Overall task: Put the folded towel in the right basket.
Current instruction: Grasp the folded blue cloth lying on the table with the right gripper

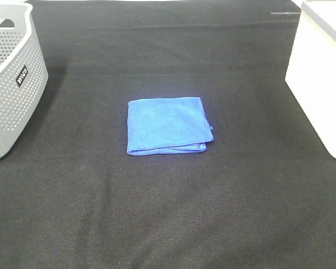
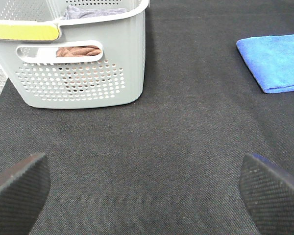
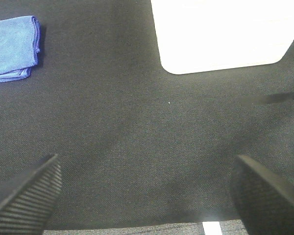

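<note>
A folded blue towel (image 1: 167,124) lies flat in the middle of the black table cloth. It also shows in the left wrist view (image 2: 277,61) and the right wrist view (image 3: 12,46). The right basket (image 1: 320,73) is white and stands at the right edge; the right wrist view shows its wall (image 3: 220,34). Neither arm shows in the high view. My left gripper (image 2: 144,193) is open and empty, well short of the towel. My right gripper (image 3: 147,196) is open and empty, between towel and white basket but nearer the table's front.
A grey perforated basket (image 1: 11,78) stands at the left edge; the left wrist view shows it (image 2: 78,63) holding brown and grey cloths. Black cloth (image 1: 173,213) covers the table.
</note>
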`<state>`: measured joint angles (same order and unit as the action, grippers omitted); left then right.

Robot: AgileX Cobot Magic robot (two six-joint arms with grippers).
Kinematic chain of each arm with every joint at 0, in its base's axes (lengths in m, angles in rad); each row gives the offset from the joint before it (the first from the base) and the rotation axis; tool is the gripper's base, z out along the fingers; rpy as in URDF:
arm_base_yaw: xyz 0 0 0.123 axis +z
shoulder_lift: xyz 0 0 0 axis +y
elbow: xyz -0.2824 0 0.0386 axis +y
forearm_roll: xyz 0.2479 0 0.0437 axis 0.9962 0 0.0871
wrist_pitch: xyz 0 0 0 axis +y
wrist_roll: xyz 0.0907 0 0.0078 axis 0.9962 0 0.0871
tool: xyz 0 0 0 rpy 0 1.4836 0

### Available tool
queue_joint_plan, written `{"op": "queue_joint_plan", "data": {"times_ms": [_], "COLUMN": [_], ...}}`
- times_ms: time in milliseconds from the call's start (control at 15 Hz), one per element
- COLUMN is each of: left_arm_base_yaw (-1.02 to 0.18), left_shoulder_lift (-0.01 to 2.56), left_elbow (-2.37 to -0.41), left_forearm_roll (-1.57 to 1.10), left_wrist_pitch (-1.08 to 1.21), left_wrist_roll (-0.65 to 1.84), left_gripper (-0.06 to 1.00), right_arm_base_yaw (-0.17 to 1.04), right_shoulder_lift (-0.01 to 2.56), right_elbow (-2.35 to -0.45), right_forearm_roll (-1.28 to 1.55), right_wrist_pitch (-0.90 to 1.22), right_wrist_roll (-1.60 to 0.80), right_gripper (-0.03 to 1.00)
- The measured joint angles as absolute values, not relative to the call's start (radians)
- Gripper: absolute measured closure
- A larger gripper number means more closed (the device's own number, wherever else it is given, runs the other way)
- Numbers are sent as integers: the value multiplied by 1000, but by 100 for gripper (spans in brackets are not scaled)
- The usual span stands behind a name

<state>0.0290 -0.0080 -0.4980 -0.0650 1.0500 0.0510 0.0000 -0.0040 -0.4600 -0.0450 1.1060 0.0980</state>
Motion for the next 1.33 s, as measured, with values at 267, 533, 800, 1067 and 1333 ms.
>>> {"op": "queue_joint_plan", "data": {"times_ms": [267,533,800,1067,1333], "left_arm_base_yaw": [29,29,29,29,29], "left_shoulder_lift": [-8,-8,-8,-8,-8], "left_elbow": [-498,-498,-498,-498,-498], "left_forearm_roll": [-65,-65,-65,-65,-65], "left_wrist_pitch": [1050,1050,1050,1050,1050], "left_wrist_roll": [51,51,51,51,51], "left_gripper": [-3,-3,-3,-3,-3], "right_arm_base_yaw": [0,0,0,0,0], "right_shoulder_lift": [-4,-4,-4,-4,-4], "right_elbow": [-460,-460,-460,-460,-460], "right_forearm_roll": [-45,-45,-45,-45,-48], "right_wrist_pitch": [1106,1106,1106,1106,1106], "right_wrist_roll": [98,98,98,98,98], "right_gripper": [6,6,6,6,6]}}
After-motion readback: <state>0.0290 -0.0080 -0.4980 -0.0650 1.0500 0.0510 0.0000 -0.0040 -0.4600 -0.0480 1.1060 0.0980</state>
